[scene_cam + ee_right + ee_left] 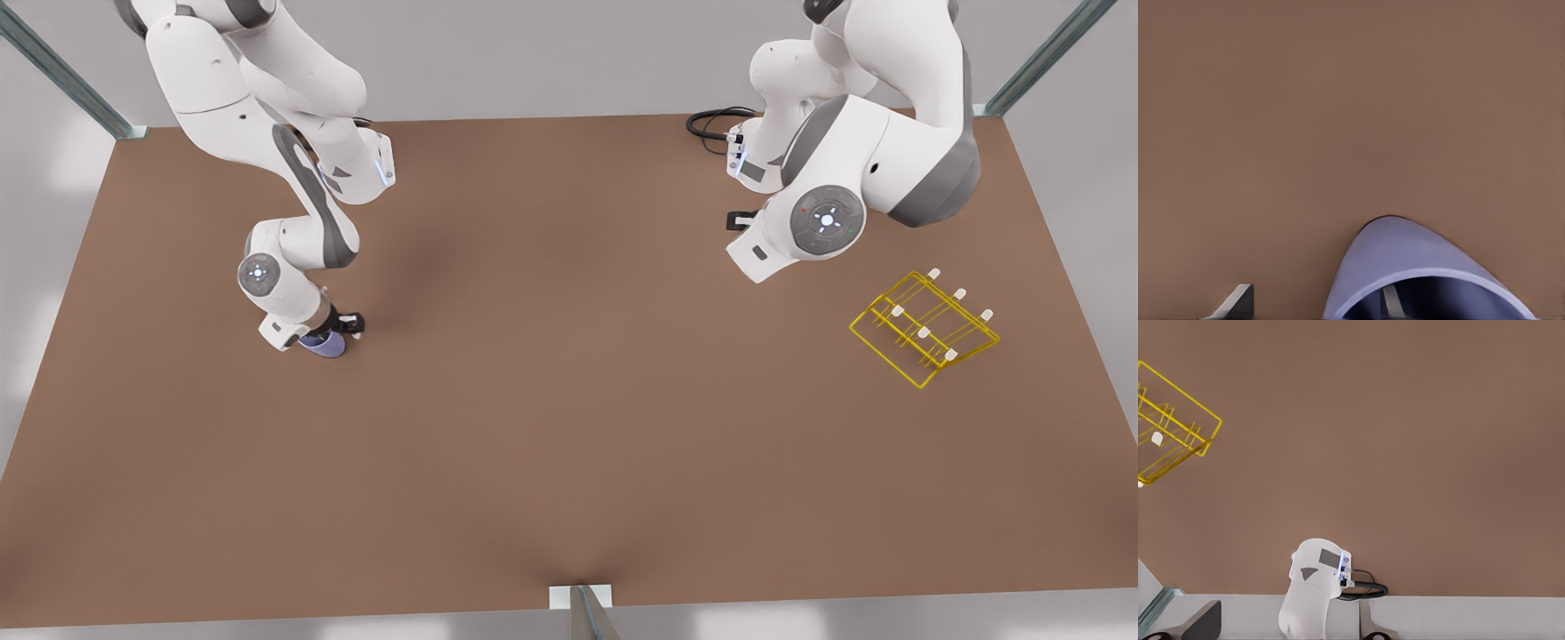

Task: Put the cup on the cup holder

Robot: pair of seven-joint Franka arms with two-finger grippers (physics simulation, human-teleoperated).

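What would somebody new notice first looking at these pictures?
Probably the bright yellow cup holder, alone on the brown table at the front view's right. Next, the right claw at the front view's left, down at the table with one finger inside the lavender cup. The left claw waits raised near the holder.

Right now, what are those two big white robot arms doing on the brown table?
The right gripper, on the front view's left, is down at the table around the little lavender cup. One finger is inside the cup's rim and the other is outside, but it is not gripping the wall yet. The yellow wire cup holder sits far across the table, with nothing on its prongs. The left gripper waits up in the air near that holder.
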